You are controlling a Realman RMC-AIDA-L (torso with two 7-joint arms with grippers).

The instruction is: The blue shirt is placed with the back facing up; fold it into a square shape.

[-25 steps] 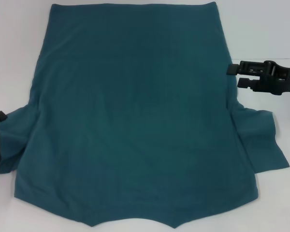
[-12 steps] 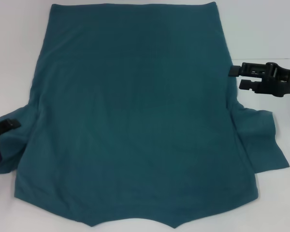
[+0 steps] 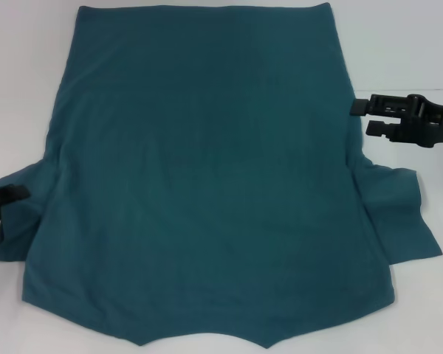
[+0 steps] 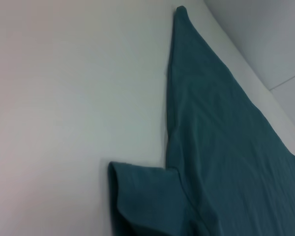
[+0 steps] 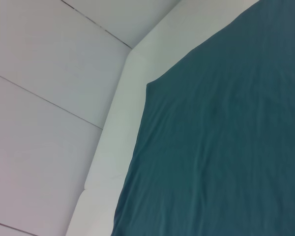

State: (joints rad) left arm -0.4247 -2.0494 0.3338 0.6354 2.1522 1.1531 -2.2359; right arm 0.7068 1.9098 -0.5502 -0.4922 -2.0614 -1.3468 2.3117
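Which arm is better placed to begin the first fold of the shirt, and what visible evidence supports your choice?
Probably the left. The left gripper is already at the blue shirt's left sleeve, overlapping its edge. The right gripper, fingers open, hovers just off the right side edge, above the right sleeve.

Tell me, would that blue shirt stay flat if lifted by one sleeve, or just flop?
Probably flop: the shirt lies limp on the table, with soft wrinkles and a sleeve curling at its edge. It looks thin, so likely light. Pushed, it would probably bunch up rather than slide whole.
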